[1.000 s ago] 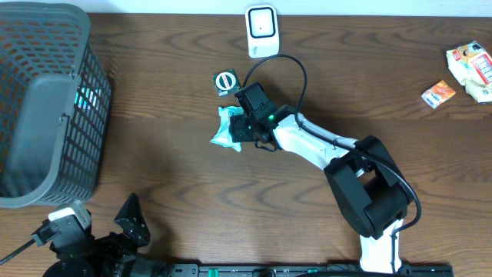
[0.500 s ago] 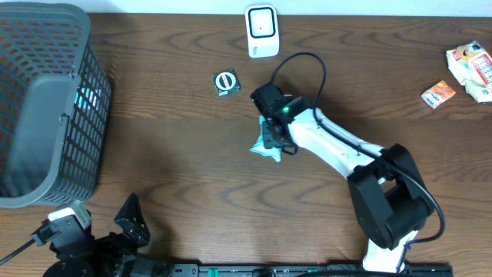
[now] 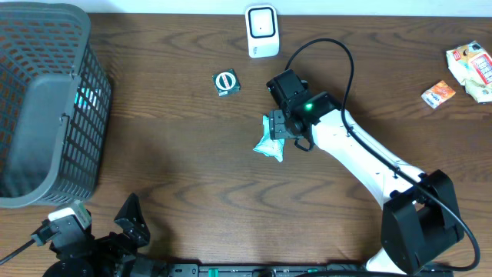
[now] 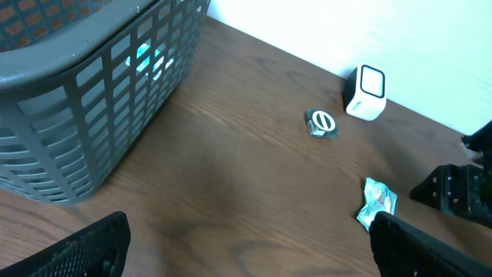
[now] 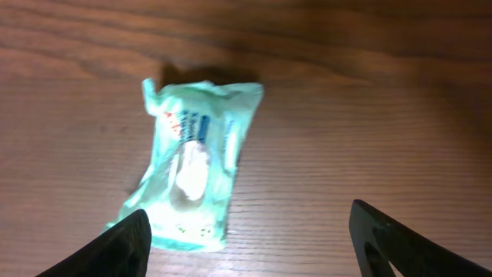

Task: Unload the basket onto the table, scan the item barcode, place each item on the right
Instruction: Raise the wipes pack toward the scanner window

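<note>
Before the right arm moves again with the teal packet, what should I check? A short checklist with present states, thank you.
1. Right gripper fingers open: ok, wide apart.
2. Teal packet not gripped: ok, lying on the table.
3. Barcode facing up: cannot tell, print blurred.
4. Packet at the white scanner: not ok, lies apart from it.
5. Left gripper clear: ok, open, far from packet.

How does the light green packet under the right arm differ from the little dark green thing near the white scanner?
The light green packet is pale, long, crinkled and larger; the small dark green item is darker, squarish, with a white ring mark. The packet lies below the open right gripper; the small item lies away from it. Both rest on the table.
</note>
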Available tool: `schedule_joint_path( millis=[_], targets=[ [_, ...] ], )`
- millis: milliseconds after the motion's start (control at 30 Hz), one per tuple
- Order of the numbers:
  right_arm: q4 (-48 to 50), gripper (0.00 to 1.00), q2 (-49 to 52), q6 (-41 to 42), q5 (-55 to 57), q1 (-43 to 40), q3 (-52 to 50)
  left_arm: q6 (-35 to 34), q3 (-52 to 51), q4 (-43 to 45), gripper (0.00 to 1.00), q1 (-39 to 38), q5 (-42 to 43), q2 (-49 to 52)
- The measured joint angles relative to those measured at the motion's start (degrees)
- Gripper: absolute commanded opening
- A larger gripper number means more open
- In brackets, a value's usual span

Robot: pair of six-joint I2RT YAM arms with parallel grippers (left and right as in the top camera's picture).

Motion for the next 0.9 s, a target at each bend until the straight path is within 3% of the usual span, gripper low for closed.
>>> schedule_joint_path(
  millis=[300,700,900],
  targets=[
    [1.9,0.71,0.0,-3.9,-0.7,2.6,0.0,0.0,0.0,0.0,0.98,0.0,0.0,0.0],
    [3.2,0.66,0.2,-4.9,10.0,9.2,0.0,0.0,0.0,0.0,0.98,0.0,0.0,0.0],
    [6.0,0.67,5.2,-3.9,13.1,11.0,0.0,0.0,0.0,0.0,0.97,0.0,0.0,0.0]
  ],
)
